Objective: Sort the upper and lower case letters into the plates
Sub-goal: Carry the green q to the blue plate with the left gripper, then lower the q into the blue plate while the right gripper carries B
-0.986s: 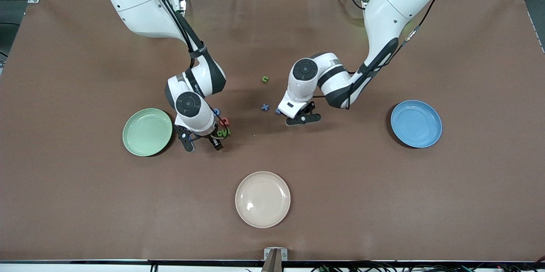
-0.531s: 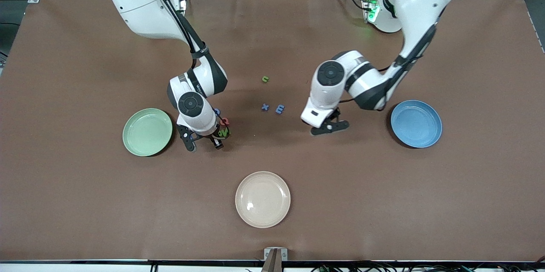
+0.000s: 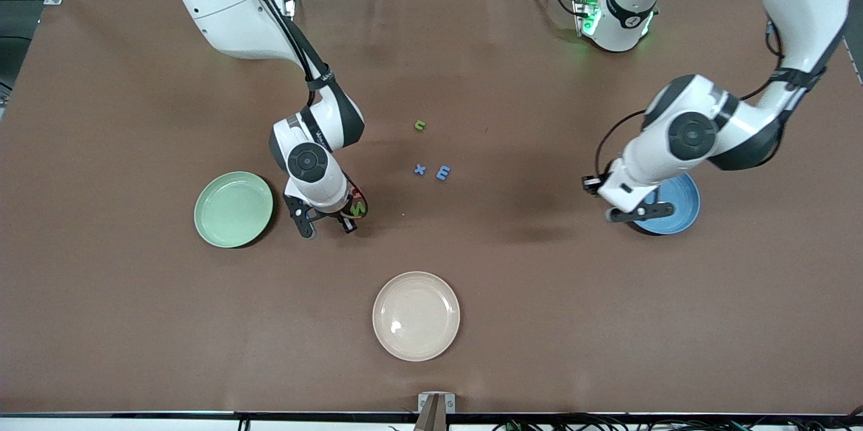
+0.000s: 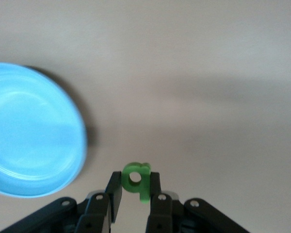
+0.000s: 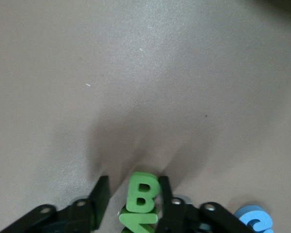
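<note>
Take the cream-white plate [image 3: 416, 315] as your marker; it is not a sorting target.

The bright blue plate [image 3: 664, 196] sits farther from the camera than the cream-white plate, toward the left arm's end of the table. The left gripper [image 3: 637, 213] hangs short of the rim of that plate. It is clamped on a small green lowercase letter [image 4: 136, 178], pinched by its edges so that it stands upright between the fingers. You have it there, I judge, because the blue plate takes the lowercase set, and the letter still has to travel in over the bowl before you let go.

The mint green plate [image 3: 233, 208] is also farther from the camera than the cream-white plate, toward the right arm's end. Between those two plates' ends, just beside the mint one, the right gripper [image 3: 328, 223] is down at a small heap of letters. Its jaws stand narrow, astride a green B [image 5: 142, 195]. One finger is against the letter and the other is a sliver off, so nothing is gripped yet. The B rests on another green letter [image 5: 138, 218], with a blue letter [image 5: 254, 222] close by. That crowding is probably why you come straight down on it.

A blue x [image 3: 419, 170], a blue E [image 3: 443, 173] and a green n [image 3: 420, 125] lie loose, farther from the camera than the cream-white plate. Both target plates look empty.
</note>
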### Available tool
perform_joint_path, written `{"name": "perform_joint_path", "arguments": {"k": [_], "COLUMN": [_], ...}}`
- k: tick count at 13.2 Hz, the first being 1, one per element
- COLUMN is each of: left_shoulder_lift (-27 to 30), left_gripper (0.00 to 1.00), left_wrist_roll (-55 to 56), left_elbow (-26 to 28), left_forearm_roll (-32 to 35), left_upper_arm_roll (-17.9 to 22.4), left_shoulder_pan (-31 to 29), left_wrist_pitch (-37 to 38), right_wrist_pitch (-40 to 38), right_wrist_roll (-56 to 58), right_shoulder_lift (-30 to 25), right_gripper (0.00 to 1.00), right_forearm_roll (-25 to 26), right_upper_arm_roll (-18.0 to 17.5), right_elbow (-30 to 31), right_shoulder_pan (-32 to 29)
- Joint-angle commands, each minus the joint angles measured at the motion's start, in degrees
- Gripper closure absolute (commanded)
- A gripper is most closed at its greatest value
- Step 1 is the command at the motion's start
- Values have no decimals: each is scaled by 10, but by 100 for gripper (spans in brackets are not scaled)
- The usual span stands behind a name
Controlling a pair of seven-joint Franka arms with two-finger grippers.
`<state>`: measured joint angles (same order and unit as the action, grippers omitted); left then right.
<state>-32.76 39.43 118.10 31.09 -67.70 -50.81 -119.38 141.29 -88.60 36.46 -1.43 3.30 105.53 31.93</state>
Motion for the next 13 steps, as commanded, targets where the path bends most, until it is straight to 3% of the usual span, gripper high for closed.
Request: {"name": "perform_joint_path", "arguments": {"k": [1,2,3,8,13], "left_shoulder_lift": [10,9,9,-31,-57], "left_gripper": [82,82,82,82,81], "left_wrist_roll": [-33,-40,-41,-78,-80], "left_elbow": [48,62,72,80,83], "left_forearm_roll": [28,48,65,130,193], "left_upper_arm_roll": [-15,-15,-15,-5,38], "left_shoulder_pan": [-63,-83,-103,-164,-170], "left_wrist_pitch": [-2,-3,-5,-25,-53], "right_wrist_pitch": [-2,-3,-6,-50,-95], "right_wrist_roll": [-11,-11,-8,54,137], "right_shoulder_lift": [-2,-2,-3,-38,-73], "right_gripper": [88,98,100,100,100], "right_forearm_roll": [2,2,2,1,0], "right_upper_arm_roll": [3,4,4,4,3], "right_elbow": [10,9,8,0,-1], "right_shoulder_pan": [6,6,2,-32,-63]}}
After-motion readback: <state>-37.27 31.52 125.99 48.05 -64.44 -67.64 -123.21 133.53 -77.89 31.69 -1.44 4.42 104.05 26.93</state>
